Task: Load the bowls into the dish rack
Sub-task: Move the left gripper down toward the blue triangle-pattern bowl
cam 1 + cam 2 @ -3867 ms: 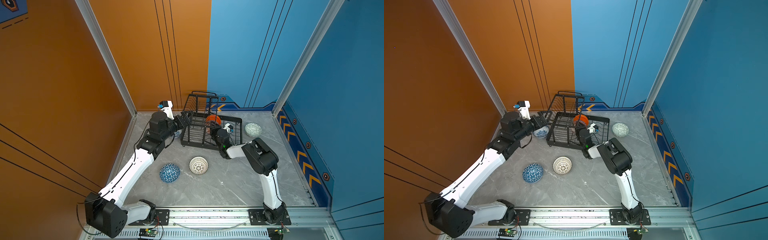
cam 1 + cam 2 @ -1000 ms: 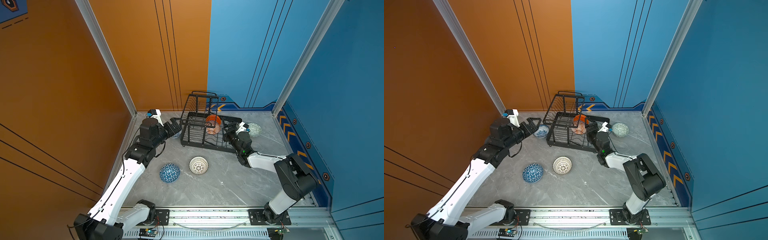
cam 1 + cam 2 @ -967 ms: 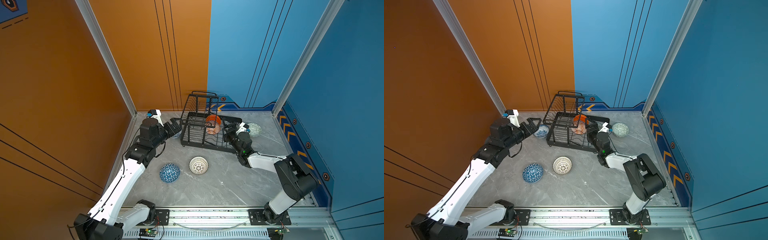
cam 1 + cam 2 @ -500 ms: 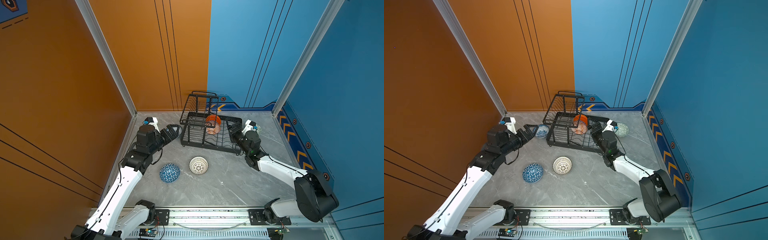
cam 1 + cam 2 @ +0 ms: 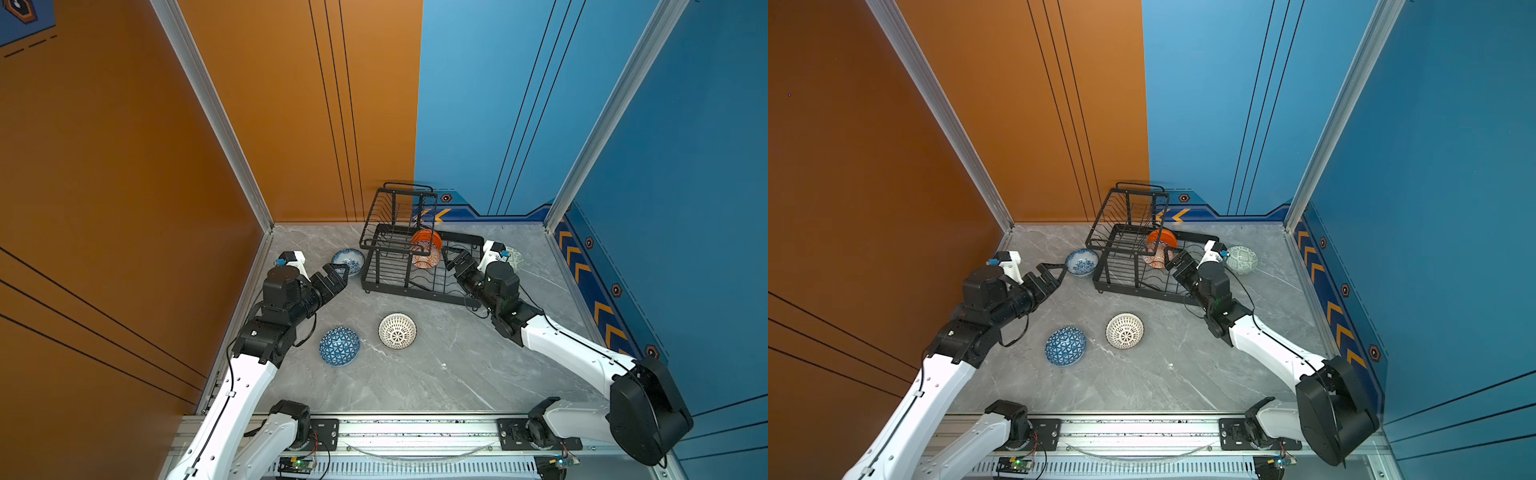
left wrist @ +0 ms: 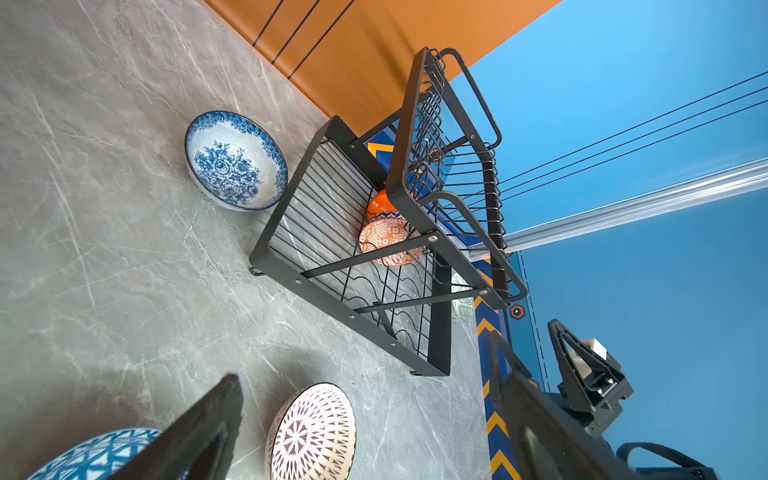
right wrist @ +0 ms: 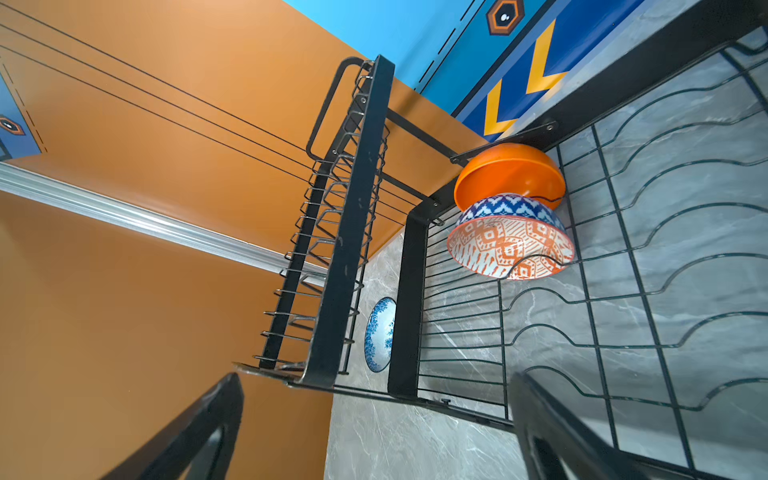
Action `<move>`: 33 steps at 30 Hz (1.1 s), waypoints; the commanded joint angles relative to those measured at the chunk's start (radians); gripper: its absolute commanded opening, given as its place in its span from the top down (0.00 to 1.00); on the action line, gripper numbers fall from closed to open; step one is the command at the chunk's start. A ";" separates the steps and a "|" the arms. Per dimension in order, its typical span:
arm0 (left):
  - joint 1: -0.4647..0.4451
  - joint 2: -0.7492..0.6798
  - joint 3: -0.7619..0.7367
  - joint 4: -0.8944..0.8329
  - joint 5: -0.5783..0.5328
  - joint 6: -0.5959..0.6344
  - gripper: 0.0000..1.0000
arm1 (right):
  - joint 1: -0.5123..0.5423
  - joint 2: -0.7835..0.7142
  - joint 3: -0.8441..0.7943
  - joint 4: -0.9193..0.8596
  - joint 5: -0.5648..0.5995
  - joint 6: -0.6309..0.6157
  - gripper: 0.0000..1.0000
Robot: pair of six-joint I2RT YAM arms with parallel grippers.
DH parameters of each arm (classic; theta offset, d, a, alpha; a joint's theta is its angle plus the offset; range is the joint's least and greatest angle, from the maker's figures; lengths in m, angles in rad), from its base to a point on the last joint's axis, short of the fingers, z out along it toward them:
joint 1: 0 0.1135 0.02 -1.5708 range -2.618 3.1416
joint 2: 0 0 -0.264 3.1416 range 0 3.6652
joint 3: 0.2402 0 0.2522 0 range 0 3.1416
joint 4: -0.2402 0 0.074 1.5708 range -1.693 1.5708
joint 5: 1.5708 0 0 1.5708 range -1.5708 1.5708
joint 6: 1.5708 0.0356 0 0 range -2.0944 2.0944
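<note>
Both arms are drawing back from the dish rack (image 5: 395,257). The right gripper (image 5: 453,257), which a few seconds ago was reaching in among the wavy slots, is now hanging above the rack's right part, and its arm is swinging out wide toward the blue wall. The left gripper (image 5: 334,276) is also retreating from the rack's left side and is hovering beside the blue-white floral bowl (image 5: 348,261) without touching it. Both sets of jaws are standing spread wide with nothing between them, as both wrist views show.

The orange-white patterned bowl (image 5: 426,258) is now resting on edge in a slot, right against the plain orange bowl (image 5: 426,237), so two of the six bowls are sitting in the rack and the latest placement appears to be holding.

Four are still waiting on the grey tabletop (image 5: 436,374). The floral one is lying just left of the rack. The blue triangle bowl (image 5: 339,345) and the white dotted bowl (image 5: 397,330) are sitting near each other in front of it. The pale green bowl (image 5: 1241,259) is lying to its right, close behind the right wrist. Judging by position, each arm is freeing itself for the bowl nearest to it.
</note>
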 commanded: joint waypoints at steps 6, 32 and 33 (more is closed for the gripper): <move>0.025 -0.040 -0.031 -0.042 0.037 -0.016 0.02 | 0.028 -0.044 0.048 -0.100 0.033 -0.079 0.00; 0.064 -0.110 -0.103 -0.156 0.064 -0.008 0.02 | 0.031 -0.151 0.033 -0.217 0.057 -0.151 0.00; 0.065 -0.113 -0.103 -0.173 0.059 -0.002 0.02 | 0.030 -0.151 0.032 -0.217 0.057 -0.154 0.00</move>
